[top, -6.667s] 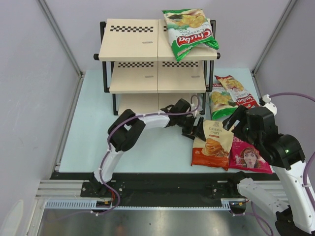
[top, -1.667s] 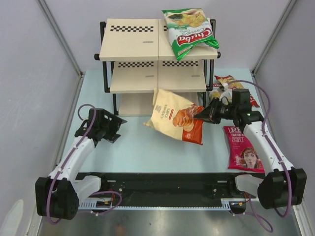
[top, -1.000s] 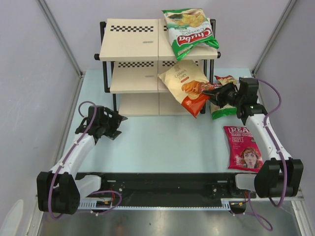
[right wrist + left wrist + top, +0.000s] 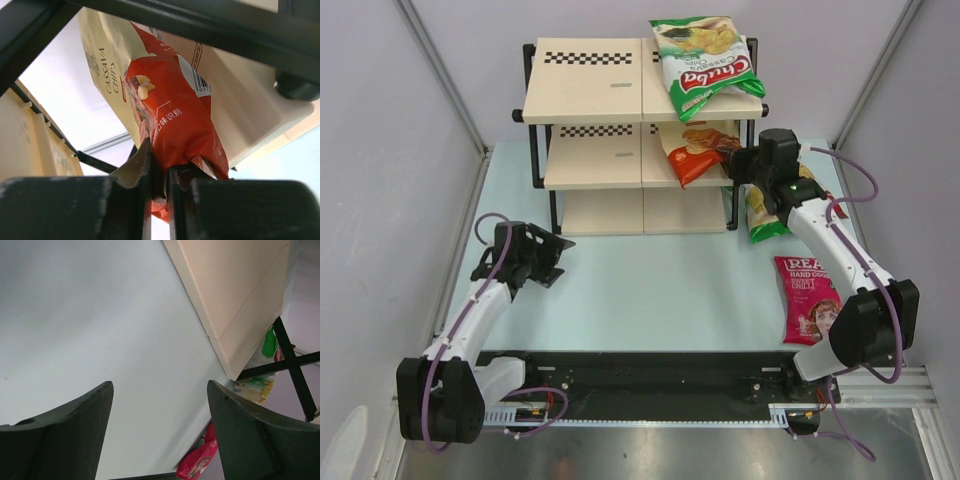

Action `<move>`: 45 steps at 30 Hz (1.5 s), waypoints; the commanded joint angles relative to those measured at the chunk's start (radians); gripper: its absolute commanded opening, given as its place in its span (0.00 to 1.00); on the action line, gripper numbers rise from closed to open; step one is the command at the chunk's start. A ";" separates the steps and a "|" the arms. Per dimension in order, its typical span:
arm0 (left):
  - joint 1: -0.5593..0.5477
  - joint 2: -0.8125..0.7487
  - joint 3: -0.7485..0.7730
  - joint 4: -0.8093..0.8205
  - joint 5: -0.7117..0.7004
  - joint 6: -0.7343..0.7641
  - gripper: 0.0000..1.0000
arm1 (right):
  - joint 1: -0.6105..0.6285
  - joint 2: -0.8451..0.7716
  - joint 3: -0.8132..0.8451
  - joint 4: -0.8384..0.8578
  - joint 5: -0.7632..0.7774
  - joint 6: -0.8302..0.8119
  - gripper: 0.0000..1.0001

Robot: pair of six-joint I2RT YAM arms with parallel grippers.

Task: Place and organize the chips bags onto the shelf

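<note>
My left gripper (image 4: pixel 546 256) hangs low over the table with its jaws spread wide and nothing between them. The shelf (image 4: pixel 590 95) stands ahead and to its right, so I see no hazard there.

The risk is at my right gripper (image 4: pixel 160 175). It is pinched tight on the bottom seam of the orange cassava bag (image 4: pixel 688 150), which reaches ahead of it onto the middle tier. I judge the bag only partly supported, so letting go now could let it slide off the board's edge. The black frame tube (image 4: pixel 210 27) sits just above the fingers, and pushing deeper could knock it.

The top tier, above the gripper, holds one green Chuba bag (image 4: pixel 705 60). A second green bag (image 4: pixel 767 218) lies on the table beneath the forearm, and the magenta bag (image 4: pixel 812 300) lies well behind.
</note>
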 commanded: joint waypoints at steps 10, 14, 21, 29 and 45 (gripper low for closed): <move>0.016 -0.019 -0.021 0.015 0.016 0.001 0.80 | 0.005 -0.021 0.076 -0.010 0.007 0.073 0.73; 0.016 0.013 0.010 0.027 0.014 0.012 0.80 | -0.014 -0.033 0.076 -0.024 -0.021 0.059 0.73; 0.016 0.025 0.025 0.042 0.023 0.015 0.80 | 0.003 0.008 0.076 0.055 -0.105 0.059 0.52; 0.016 0.013 0.027 0.030 0.010 0.027 0.80 | 0.009 0.045 0.075 0.101 -0.169 0.044 0.13; 0.016 0.065 0.062 0.047 0.014 0.032 0.80 | 0.022 -0.049 0.073 -0.100 0.065 0.093 0.00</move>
